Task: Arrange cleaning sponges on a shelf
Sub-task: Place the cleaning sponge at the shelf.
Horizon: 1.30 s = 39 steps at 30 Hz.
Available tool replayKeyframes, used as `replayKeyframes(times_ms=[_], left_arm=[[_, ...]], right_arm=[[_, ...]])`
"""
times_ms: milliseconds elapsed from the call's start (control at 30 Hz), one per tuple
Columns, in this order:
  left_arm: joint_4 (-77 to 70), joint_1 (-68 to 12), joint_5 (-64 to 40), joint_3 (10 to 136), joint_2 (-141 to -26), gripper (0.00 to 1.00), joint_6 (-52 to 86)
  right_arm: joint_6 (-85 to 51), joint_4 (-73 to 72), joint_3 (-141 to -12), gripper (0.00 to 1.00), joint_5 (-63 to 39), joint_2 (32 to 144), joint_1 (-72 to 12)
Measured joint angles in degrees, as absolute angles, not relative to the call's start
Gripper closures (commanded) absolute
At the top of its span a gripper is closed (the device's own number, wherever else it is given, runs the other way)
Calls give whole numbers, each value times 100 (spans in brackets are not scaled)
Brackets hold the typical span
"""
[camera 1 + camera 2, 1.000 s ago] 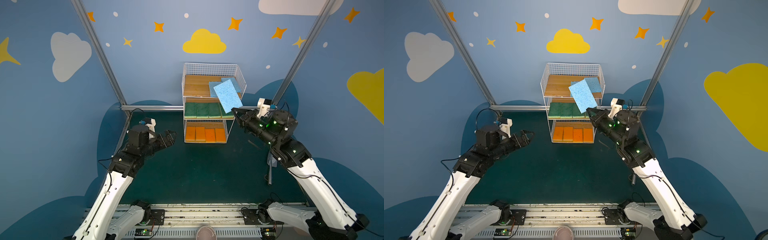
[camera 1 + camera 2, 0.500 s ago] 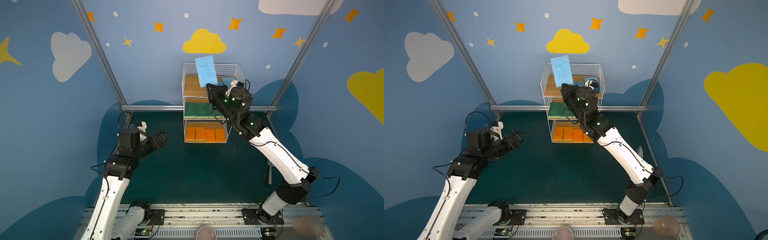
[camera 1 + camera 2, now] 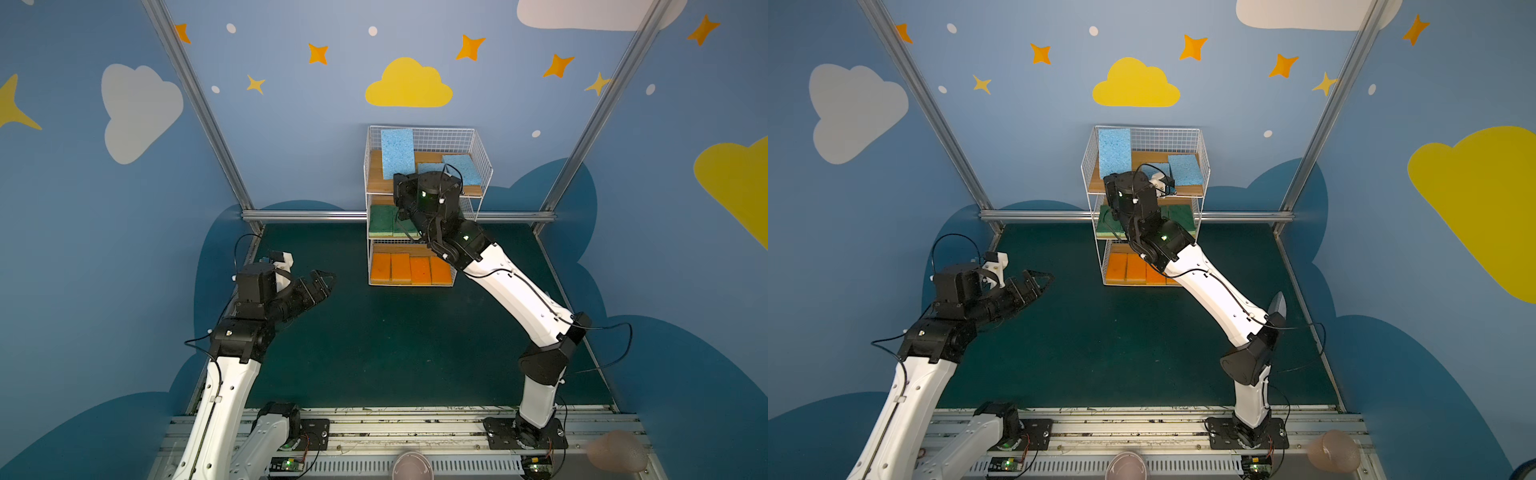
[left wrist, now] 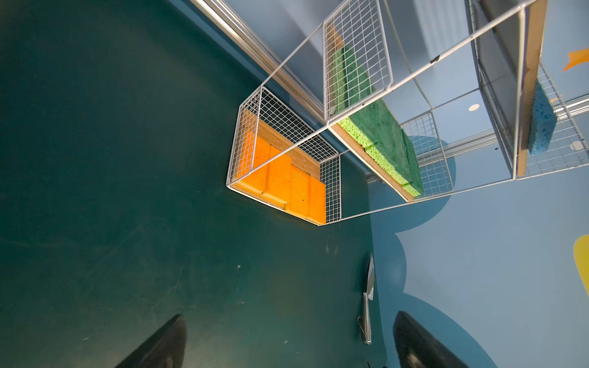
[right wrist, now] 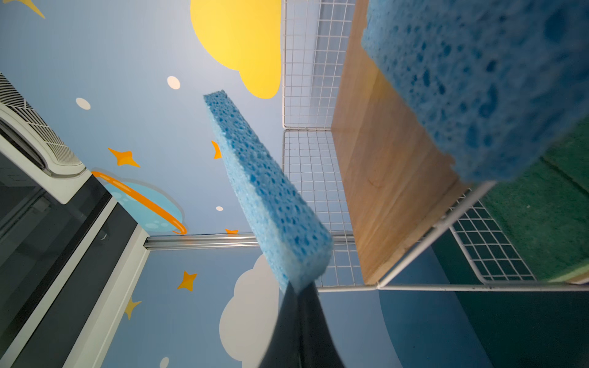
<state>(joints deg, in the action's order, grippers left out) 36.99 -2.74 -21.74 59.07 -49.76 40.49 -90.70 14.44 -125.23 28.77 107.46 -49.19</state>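
Right gripper [image 5: 299, 296] clamps 1 end of a light blue sponge [image 3: 397, 151] upright over the shelf [image 3: 440, 139]. Pinched so narrowly, it could swing, snag the wire [image 3: 484, 174] and fall outside.

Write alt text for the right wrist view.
The right claw pinches a light blue sponge by one end, at the wire shelf's top tier. Another blue sponge lies on its wooden plank; green sponges sit one tier below.

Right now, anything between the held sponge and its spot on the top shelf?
Nothing visible. The held sponge in the right gripper stands over bare wood on the top shelf; the two other blue sponges lie to its side.
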Motion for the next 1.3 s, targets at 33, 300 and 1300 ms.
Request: replayKeyframes(times_ms=[33, 300, 1300], left_arm=[[3680, -263, -2202, 5870, -4976, 1, 4047], [3636, -213, -2353, 5769, -4976, 1, 4049], [3594, -196, -2383, 5754, -4915, 0, 4005]], right_arm=[[-9096, 1439, -12523, 100, 2919, 10744, -4923], [-9179, 1448, -12503, 100, 3037, 10744, -4880], [-9185, 1431, -12064, 24, 2427, 10639, -4591]])
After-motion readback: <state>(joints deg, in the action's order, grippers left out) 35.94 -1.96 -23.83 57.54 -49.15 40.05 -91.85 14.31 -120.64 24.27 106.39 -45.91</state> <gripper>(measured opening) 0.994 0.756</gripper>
